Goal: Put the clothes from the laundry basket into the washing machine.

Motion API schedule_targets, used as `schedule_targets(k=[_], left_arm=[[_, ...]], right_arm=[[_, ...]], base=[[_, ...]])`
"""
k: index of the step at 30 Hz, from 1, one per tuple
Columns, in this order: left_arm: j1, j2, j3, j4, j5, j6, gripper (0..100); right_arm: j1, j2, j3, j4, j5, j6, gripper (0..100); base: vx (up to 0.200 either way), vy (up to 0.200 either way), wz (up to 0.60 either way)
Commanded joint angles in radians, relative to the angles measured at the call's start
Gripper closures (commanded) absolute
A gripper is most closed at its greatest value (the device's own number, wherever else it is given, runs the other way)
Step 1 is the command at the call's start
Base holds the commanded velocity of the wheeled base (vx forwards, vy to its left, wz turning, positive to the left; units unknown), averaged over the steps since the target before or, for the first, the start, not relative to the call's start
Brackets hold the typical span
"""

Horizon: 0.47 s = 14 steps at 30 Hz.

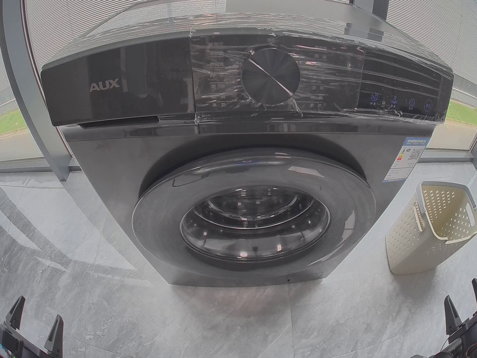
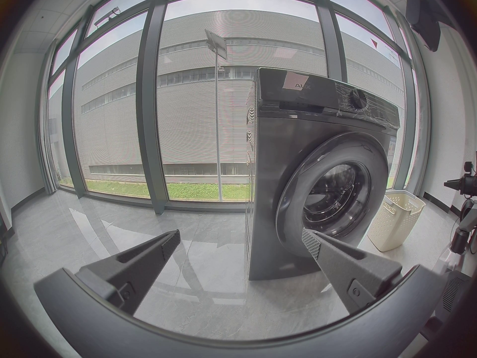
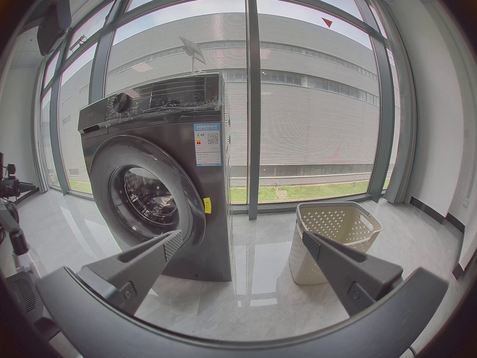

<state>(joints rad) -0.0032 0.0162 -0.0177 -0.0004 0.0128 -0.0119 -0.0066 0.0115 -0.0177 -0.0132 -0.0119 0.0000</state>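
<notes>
- Left tool (image 2: 239, 234) is spread wide and holds nothing, low before the washing machine (image 1: 248, 140).
- Right tool (image 3: 241, 235) is likewise wide open, gripping nothing.
- Laundry basket (image 1: 405, 237) stands on the floor (image 1: 198, 314), just right of the machine; round door (image 1: 253, 215) closed.

Grey marble floor (image 1: 198, 324); tall windows (image 3: 318, 100); grass strip (image 2: 198, 191) outside.

Grey marble floor (image 1: 99, 254); tall windows (image 3: 318, 100) w/ daylight; grass (image 3: 308, 191) outside.
</notes>
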Motion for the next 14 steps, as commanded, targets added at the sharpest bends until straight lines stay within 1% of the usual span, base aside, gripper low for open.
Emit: schedule_targets(k=[1, 14], left_arm=[[0.0, -0.016, 0.018, -0.001, 0.001, 0.0, 0], [0.0, -0.016, 0.018, 0.0, 0.0, 0.0, 0]], right_arm=[[0.0, -0.011, 0.018, -0.002, 0.0, 0.008, 0], [0.0, -0.011, 0.018, -0.001, -0.006, 0.009, 0]], base=[[0.0, 0.0, 0.0], [0.0, 0.0, 0.0]])
